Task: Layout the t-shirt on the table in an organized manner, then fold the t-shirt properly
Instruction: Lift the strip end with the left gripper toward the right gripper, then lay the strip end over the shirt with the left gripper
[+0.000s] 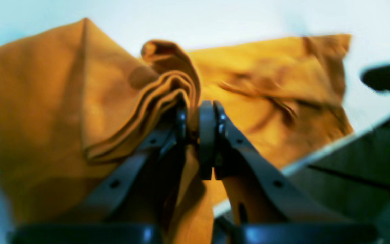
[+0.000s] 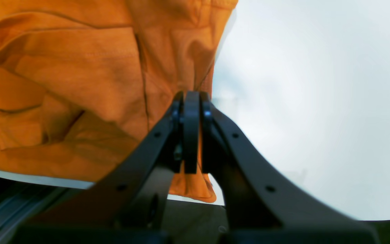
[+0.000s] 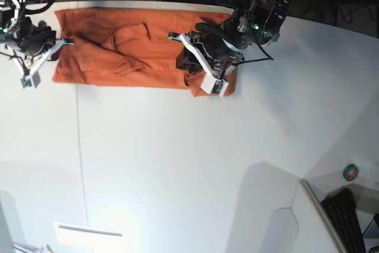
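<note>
Base view check: where's your t-shirt (image 3: 118,51)?

— Stretched along the table's (image 3: 177,164) far edge, both ends held by your arms.

— And your left gripper (image 1: 196,118)?

— Clamped on a bunched fold of orange cloth.

— Your right gripper (image 2: 191,101)?

— Fingers pressed together, pinching the shirt's edge; cloth hangs below them.

The left gripper (image 1: 198,117) is clamped tight, with bunched folds of the t-shirt (image 1: 46,95) pinched between its jaws. The right gripper (image 2: 191,101) is likewise closed, its jaws pressed together on an edge of the same cloth. Both arms are extended well apart.
</note>
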Motion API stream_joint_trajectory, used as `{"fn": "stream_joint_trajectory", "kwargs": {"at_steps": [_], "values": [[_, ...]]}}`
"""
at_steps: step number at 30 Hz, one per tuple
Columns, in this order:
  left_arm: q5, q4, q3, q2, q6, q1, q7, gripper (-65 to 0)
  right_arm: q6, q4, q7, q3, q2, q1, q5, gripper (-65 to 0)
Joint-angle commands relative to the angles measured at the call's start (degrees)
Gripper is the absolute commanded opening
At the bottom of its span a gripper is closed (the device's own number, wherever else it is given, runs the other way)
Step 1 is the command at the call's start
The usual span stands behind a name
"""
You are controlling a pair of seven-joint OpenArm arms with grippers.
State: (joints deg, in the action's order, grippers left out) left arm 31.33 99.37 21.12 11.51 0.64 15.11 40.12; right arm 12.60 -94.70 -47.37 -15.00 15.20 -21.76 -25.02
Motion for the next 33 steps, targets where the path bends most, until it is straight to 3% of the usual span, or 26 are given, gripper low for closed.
{"fn": "stream_joint_trajectory", "kwargs": {"at_steps": [1, 33], "values": [[0.18, 0.45, 0.37, 0.32, -0.07, -0.3, -0.87, -65.0, 0.28, -0.82, 0.83, -0.42, 0.75, 0.26, -0.08, -65.0], [0.1, -1.48, 0.28, -1.71, -0.07, -1.09, -1.04, -65.0, 0.28, -0.82, 0.83, -0.34, 0.75, 0.18, -0.26, -65.0]]}}
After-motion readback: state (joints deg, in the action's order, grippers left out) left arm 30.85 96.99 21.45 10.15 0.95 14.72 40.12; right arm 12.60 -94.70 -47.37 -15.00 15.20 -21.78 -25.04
